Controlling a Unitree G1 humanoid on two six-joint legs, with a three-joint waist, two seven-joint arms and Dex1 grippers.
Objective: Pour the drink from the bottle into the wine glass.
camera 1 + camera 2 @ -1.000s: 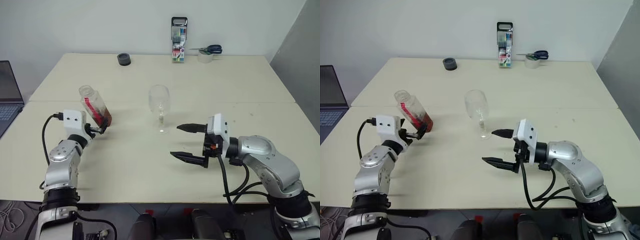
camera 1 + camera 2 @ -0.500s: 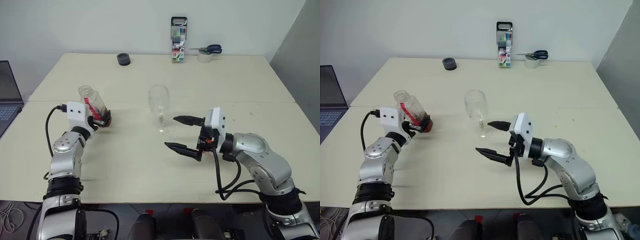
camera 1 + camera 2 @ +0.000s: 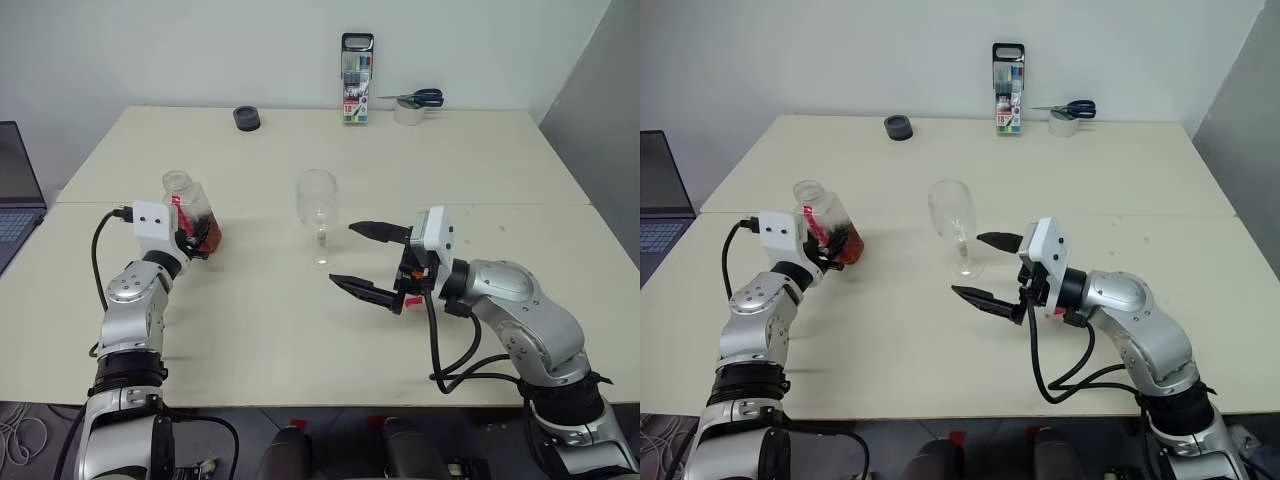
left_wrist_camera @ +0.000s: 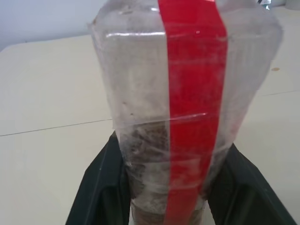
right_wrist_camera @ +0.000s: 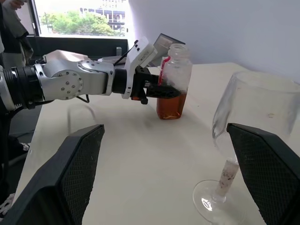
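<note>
Head views: since a second ago the left gripper (image 3: 192, 240) has clamped on the bottle (image 3: 192, 213), now nearly upright, so the grasp looks done and pouring can follow. Right wrist view: right gripper (image 3: 370, 258) spread beside the wine glass (image 5: 243, 131); drink (image 5: 171, 105) low in the uncapped bottle. Beige table (image 3: 450, 160), white wall, scissors (image 3: 418, 98) behind.

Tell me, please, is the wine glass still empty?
Empty: the wine glass bowl looks clear, while the amber drink sits low in the bottle.
</note>
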